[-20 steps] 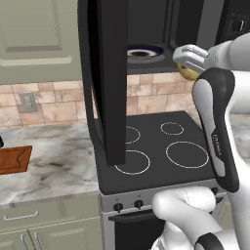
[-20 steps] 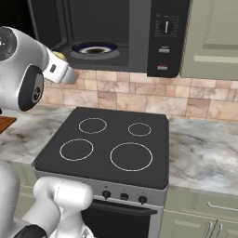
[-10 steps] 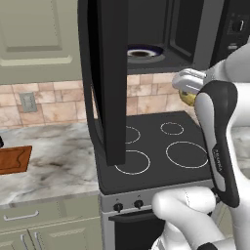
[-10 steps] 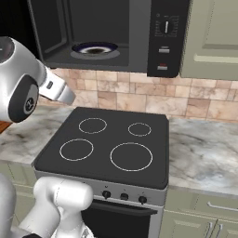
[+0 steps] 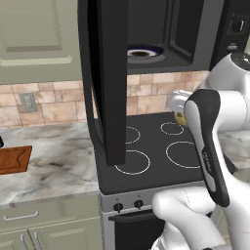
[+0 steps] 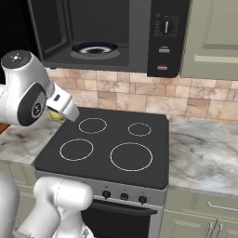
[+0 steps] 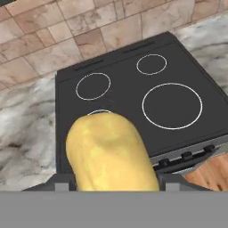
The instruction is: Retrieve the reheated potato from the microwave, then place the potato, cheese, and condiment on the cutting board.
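A smooth, yellow-golden potato point(image 7: 111, 151), rounded and faintly mottled, sits pinched in the robot's tool point(image 7: 113, 180) above a black glass stovetop point(image 6: 116, 144) marked with four white burner rings. Overhead, the black microwave point(image 6: 116, 35) stands with its wide dark door point(image 5: 110, 78) swung open, a dark ringed plate point(image 6: 95, 48) inside. Veined grey marble counter point(image 5: 49, 166) flanks the stove beneath a tan stone-tile backsplash point(image 6: 139, 90). The reddish-brown wooden cutting board point(image 5: 13, 159) lies flat on the counter, well apart to the left.
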